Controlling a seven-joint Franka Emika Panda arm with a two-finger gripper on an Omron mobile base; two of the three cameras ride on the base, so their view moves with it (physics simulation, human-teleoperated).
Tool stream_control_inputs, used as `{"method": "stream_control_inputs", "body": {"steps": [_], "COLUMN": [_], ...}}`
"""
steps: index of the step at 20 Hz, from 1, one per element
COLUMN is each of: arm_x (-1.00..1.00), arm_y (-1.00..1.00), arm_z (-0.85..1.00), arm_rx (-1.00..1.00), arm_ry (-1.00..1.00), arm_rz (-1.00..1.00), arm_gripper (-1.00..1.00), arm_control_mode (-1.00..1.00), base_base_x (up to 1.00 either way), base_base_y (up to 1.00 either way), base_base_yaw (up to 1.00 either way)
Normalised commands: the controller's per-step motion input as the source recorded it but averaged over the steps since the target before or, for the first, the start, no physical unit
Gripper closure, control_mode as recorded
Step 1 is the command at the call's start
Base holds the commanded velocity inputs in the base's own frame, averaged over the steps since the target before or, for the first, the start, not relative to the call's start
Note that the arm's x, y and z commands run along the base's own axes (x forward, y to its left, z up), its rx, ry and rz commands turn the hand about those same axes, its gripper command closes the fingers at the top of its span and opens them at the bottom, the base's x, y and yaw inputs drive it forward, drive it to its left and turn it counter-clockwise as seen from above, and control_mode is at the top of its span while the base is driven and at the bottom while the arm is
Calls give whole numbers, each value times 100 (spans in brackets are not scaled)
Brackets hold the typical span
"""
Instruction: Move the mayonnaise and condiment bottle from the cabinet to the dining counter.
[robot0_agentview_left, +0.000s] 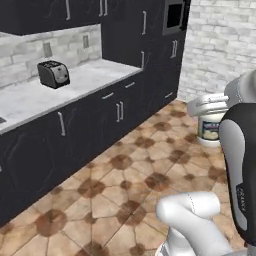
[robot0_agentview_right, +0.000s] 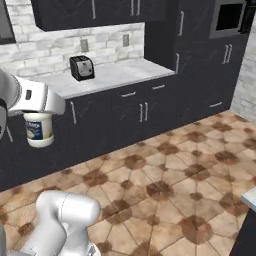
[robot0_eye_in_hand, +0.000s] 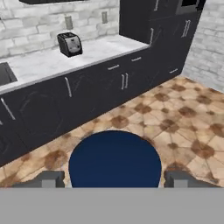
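Gripper (robot0_eye_in_hand: 113, 179) clamps mayonnaise (robot0_agentview_right: 39, 129): hand view shows its navy lid, base views its white body.

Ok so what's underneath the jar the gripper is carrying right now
Below the jar, held in the gripper, is just the brown tiled floor; it hangs in the air. From the hand camera its dark blue lid hides the jar body and the tiles straight beneath.

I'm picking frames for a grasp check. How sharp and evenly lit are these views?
Left base view: flat light, soft render; the mayonnaise hangs from the gripper, label blurry. Right base view: the toaster is distinct, without glare. Hand view: the jar's navy lid looms large and featureless between the fingertips.
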Motion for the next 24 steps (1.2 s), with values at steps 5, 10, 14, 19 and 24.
{"method": "stream_control_inputs", "body": {"steps": [5,10,14,19,24], "arm_x": [0,0,0,0,0], "arm_y": [0,0,0,0,0], "arm_z": [0,0,0,0,0], "arm_rx": [0,0,0,0,0], "arm_ry": [0,0,0,0,0], "arm_rz": [0,0,0,0,0], "arm_gripper": [100,100,100,100,100], "arm_control_mode": [100,100,100,100,100], "base_base_x": [0,0,10,9,6], "base_base_y": [-36,-42,-45,-86,-100], "base_base_yaw": [-95,-86,-43,-8,0]}}
